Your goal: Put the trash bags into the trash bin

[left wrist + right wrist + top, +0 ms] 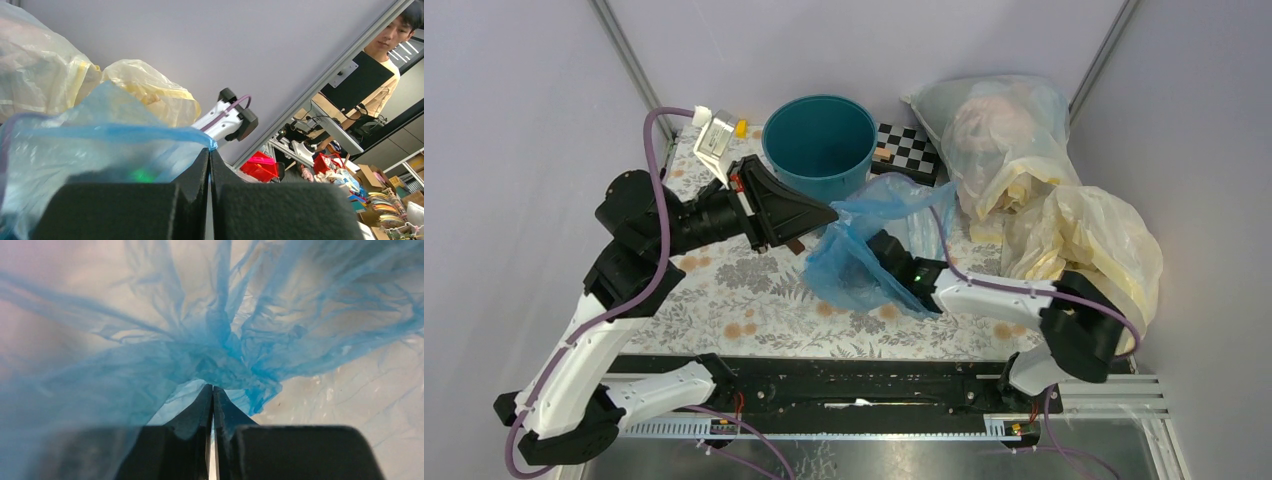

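Trash bag (pixel 856 262), blue and crumpled, sits bunched over the counter (pixel 744 300) just in front of the trash bin (pixel 824 180); left hand (pixel 209 152) pinches its upper edge, right hand (pixel 212 390) is clamped on a gathered fold

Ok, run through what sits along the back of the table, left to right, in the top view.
Small yellow block → trash bin → checkerboard → clear stuffed bag → pale-yellow bag. The blue trash bag spans bin and checkerboard, so it is left out.
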### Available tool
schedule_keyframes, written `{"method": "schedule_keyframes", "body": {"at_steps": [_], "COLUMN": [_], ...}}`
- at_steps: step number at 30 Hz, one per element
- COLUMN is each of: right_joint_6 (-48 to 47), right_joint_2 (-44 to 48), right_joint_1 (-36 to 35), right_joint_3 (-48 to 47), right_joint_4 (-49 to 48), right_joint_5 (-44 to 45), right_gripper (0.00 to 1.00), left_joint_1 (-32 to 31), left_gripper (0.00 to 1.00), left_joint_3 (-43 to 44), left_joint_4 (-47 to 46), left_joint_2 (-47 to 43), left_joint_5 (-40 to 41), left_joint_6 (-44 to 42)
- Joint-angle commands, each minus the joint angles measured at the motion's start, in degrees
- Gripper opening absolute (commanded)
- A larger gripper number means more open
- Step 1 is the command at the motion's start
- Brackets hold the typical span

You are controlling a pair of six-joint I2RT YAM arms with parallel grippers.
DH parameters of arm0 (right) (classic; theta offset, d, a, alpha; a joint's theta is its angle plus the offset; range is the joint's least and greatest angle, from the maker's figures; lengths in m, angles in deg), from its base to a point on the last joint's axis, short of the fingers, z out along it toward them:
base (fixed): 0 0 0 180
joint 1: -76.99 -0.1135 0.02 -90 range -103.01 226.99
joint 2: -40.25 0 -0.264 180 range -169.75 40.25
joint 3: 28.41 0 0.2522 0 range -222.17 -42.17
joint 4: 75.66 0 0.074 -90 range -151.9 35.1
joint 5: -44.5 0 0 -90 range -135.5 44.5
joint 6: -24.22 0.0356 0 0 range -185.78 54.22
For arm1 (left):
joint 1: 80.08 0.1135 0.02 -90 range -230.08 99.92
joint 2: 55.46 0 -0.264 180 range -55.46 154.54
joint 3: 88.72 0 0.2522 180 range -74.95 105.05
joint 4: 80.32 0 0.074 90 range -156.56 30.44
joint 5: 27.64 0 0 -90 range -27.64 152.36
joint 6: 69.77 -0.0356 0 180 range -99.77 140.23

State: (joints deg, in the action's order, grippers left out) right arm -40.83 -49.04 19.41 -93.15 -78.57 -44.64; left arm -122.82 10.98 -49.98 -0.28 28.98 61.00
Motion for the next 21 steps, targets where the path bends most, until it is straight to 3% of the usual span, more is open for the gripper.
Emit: {"method": "schedule_keyframes", "body": {"at_steps": [1, 5, 9, 18, 21], "right_joint_6": [-7.12, -10.57, -15.17, -21.94, -21.81], "right_joint_2": [8.83, 10.42, 10.40, -5.92, -13.01], "right_joint_1": [-0.34, -0.34, -0.34, 3.90, 7.01], "right_joint_3": [-8.23, -17.61, -25.06, -55.81, -65.74], "right_joint_4": [11.26, 22.78, 25.95, 37.14, 41.38], "right_joint_5": [10.40, 17.38, 24.21, 23.46, 19.29], "right_gripper": [0.07, 0.03, 0.02, 0.00, 0.00], "left_joint_1": [-0.16, -0.11, -0.13, -0.13, -0.15], "left_gripper": [0.01, 0.01, 0.01, 0.00, 0.00], "left_joint_3": [3.35, 7.63, 13.25, 21.25, 22.28], "left_joint_4": [0.07, 1.21, 4.42, 14.32, 15.97], "left_joint_2": [-0.70, -2.70, -3.72, 1.42, 3.96], "left_joint_5": [-1.05, -1.32, 3.15, 24.72, 38.19], "left_joint_6": [-0.97, -1.51, -4.73, -17.42, -21.04]}}
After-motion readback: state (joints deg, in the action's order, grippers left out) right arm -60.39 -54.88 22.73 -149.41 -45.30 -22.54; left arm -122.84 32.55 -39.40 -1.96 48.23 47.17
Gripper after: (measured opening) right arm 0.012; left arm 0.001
